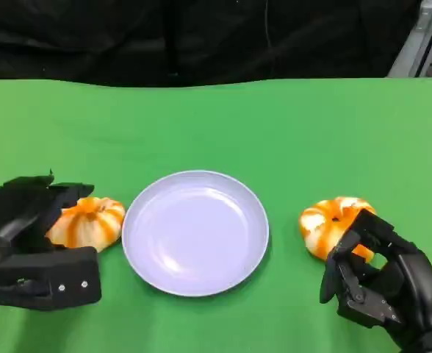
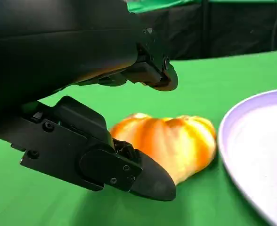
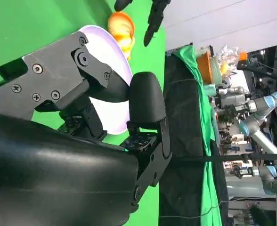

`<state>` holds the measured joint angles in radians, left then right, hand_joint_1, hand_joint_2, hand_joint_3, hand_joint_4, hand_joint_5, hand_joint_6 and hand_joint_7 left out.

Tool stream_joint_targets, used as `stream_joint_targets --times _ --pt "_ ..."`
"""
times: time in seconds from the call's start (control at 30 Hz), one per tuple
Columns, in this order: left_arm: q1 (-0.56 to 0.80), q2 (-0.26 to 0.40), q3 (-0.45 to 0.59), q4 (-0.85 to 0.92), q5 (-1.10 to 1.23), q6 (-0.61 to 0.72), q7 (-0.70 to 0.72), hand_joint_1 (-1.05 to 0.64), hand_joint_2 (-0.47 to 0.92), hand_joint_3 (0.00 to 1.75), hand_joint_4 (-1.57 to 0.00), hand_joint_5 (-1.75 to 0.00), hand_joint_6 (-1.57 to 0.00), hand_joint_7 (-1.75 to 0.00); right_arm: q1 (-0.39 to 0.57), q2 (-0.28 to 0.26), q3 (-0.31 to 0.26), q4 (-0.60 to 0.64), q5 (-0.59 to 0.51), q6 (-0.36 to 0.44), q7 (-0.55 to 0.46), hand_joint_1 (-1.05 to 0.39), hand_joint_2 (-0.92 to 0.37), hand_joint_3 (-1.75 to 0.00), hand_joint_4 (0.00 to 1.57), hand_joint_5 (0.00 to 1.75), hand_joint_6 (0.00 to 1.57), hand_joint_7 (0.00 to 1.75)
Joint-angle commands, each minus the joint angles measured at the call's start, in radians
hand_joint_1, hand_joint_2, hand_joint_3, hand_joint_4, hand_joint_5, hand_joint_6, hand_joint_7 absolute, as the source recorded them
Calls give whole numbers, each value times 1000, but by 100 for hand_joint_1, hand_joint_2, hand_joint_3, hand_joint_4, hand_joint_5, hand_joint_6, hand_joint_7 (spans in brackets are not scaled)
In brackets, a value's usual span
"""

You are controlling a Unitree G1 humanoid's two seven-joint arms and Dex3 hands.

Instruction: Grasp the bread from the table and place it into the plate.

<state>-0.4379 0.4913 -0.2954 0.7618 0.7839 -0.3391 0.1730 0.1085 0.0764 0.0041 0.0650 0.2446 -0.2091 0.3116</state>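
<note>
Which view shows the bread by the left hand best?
The left wrist view: the left bread is close and sharp beside the plate. The head view shows it partly hidden behind the left hand; the right wrist view shows it small and far.

Right bread (image 1: 332, 220) partly hidden by right hand (image 1: 378, 283); contact perhaps, unclear.

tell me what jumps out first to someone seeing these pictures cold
A pale lilac plate sits empty in the middle of a bright green table. An orange-and-white bread roll lies on each side of it: the left bread beside the black left hand, whose fingers bracket it, and the right bread just beyond the right hand.
</note>
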Motion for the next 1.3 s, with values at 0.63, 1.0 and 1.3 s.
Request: stream_joint_targets --times 0.63,1.0,1.3 --pt "-124 -101 -155 292 -21 5 85 -84 92 14 -33 -1 -48 0 6 -11 -6 -15 11 2 2 -11 -60 -113 82 175 60 175" --pt "-129 -88 -184 307 -34 3 91 -36 92 21 -68 -6 -68 -4 6 -12 -5 -18 7 2 -1 -12 -59 -113 82 175 60 175" --pt "-116 -73 -145 290 -106 -23 105 -4 92 25 -68 -167 -66 -140 3 -14 -10 -7 11 -4 5 -12 -59 -113 82 175 60 175"
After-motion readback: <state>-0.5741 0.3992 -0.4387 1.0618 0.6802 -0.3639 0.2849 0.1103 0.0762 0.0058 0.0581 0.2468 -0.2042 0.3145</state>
